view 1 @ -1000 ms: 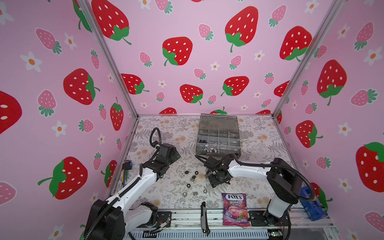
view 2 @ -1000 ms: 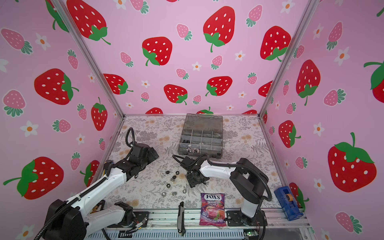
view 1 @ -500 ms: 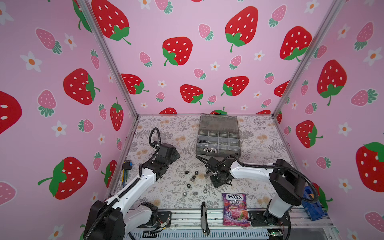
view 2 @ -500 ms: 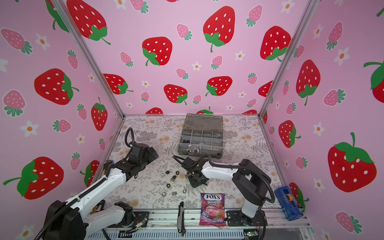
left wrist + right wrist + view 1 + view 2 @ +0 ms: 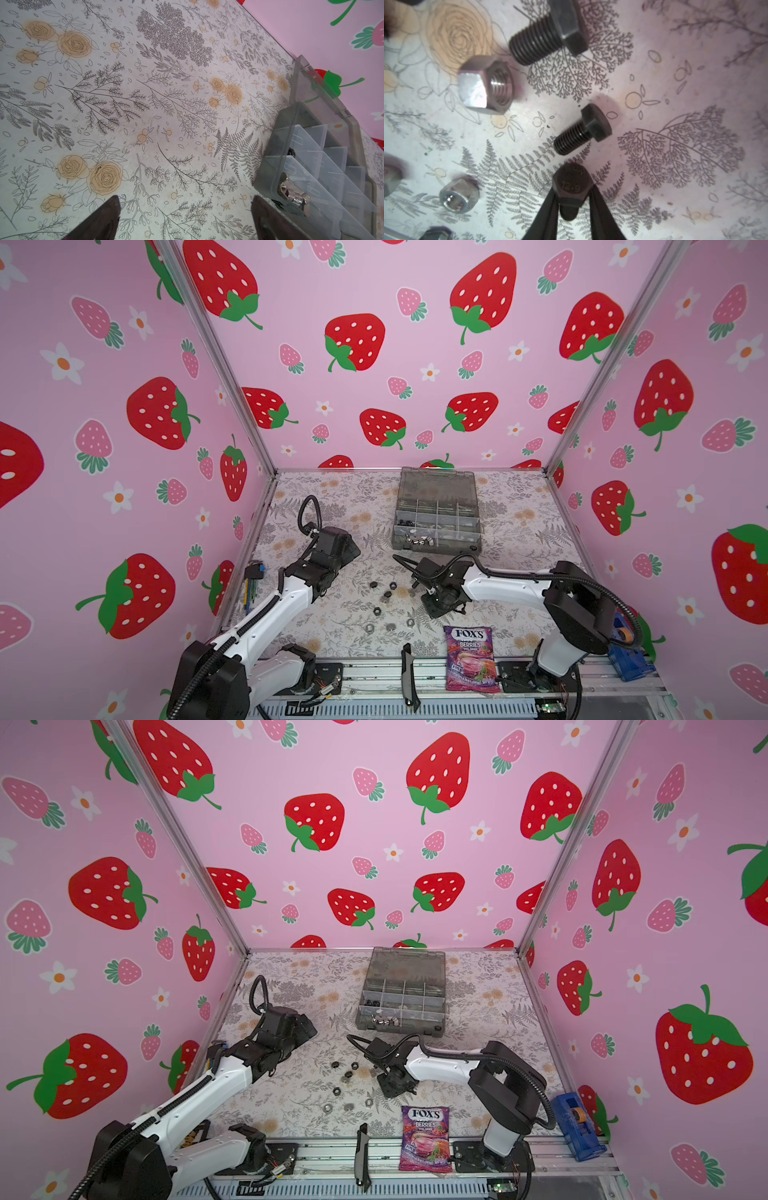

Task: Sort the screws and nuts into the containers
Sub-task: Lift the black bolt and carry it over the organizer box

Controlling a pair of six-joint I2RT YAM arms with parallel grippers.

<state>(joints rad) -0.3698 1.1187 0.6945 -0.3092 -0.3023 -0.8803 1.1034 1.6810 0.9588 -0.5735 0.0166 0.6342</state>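
In the right wrist view my right gripper (image 5: 573,194) is shut on a black screw (image 5: 572,185), pinched just under its hex head. Two more black screws (image 5: 583,129) (image 5: 548,33) lie on the floral mat beyond it. Silver nuts (image 5: 485,85) (image 5: 456,199) lie beside them. In both top views this gripper (image 5: 440,605) (image 5: 395,1085) stands right of several scattered nuts (image 5: 377,610) (image 5: 336,1090). The grey containers (image 5: 457,522) (image 5: 419,1002) sit behind, lid open, with silver winged nuts (image 5: 291,193) in a near compartment. My left gripper (image 5: 186,207) (image 5: 345,547) is open and holds nothing.
A purple candy bag (image 5: 469,655) and a black knife (image 5: 409,672) lie at the front edge. A blue tape dispenser (image 5: 627,655) sits at the front right. Hex keys (image 5: 251,585) stand by the left wall. Pink strawberry walls close three sides.
My right gripper's jaws have closed from wide apart onto the black screw, and its hand has shifted slightly. The left arm has stayed where it was.
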